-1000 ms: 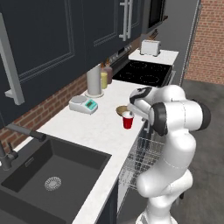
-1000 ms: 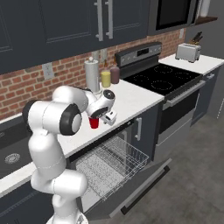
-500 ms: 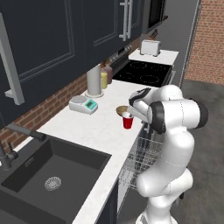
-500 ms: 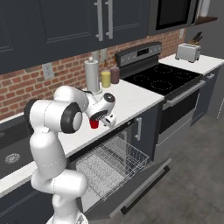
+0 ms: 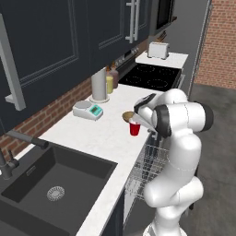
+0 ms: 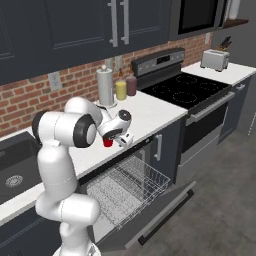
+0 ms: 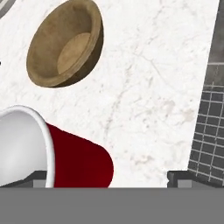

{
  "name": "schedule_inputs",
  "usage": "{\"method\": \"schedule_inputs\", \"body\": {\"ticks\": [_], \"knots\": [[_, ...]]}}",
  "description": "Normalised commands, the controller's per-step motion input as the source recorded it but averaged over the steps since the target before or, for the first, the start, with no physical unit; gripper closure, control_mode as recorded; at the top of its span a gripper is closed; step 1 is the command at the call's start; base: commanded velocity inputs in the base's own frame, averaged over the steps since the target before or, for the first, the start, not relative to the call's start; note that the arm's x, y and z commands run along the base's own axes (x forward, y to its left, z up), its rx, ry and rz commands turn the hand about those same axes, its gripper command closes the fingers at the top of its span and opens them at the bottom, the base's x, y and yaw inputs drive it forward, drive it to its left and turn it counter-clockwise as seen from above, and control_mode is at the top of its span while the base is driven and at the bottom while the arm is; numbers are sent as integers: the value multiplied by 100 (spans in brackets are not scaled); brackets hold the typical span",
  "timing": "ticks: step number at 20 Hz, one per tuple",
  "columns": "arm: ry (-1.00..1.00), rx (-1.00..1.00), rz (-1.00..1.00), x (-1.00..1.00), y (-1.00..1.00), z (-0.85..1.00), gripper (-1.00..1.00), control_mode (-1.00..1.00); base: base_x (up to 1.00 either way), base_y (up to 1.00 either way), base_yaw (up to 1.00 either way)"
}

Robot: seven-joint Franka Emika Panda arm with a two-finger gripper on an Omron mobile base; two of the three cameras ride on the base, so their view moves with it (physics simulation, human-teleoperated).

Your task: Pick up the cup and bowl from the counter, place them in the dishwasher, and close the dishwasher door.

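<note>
The red cup (image 7: pixel 74 159) stands upright on the white counter (image 7: pixel 148 78), pale inside showing. Only one side of it sits between the fingertips of my gripper (image 7: pixel 109 180), with the left one at its open mouth, and the jaws are wide open without touching it. The tan bowl (image 7: pixel 65 43) lies just beyond the cup, empty. From the base, the hand hovers low over the cup (image 5: pixel 134 128) with the bowl (image 5: pixel 127 116) behind it; the gripper (image 6: pixel 112 140) reaches down at the cup (image 6: pixel 107 143). Below the counter edge the dishwasher door (image 6: pixel 165 215) hangs open with the wire rack (image 6: pixel 125 187) pulled out.
A white-teal scale (image 5: pixel 88 110), a tall grey cylinder (image 5: pixel 98 85) and a yellow bottle (image 5: pixel 109 84) stand toward the brick wall. The dark sink (image 5: pixel 50 177) lies at the left. The black stovetop (image 6: pixel 187 89) and a toaster (image 6: pixel 215 59) are at the right.
The hand has edged slightly closer to the cup. The jaws stay wide open, and cup and bowl have not moved.
</note>
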Motion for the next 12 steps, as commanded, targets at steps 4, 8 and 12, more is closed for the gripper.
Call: {"method": "schedule_inputs", "body": {"ticks": [4,8,12], "knots": [[0,0,0,14,1,-25,100,-100,0,0,0],[0,0,0,4,1,-21,100,-100,0,0,0],[0,0,0,-3,0,-12,100,-100,0,0,0]]}}
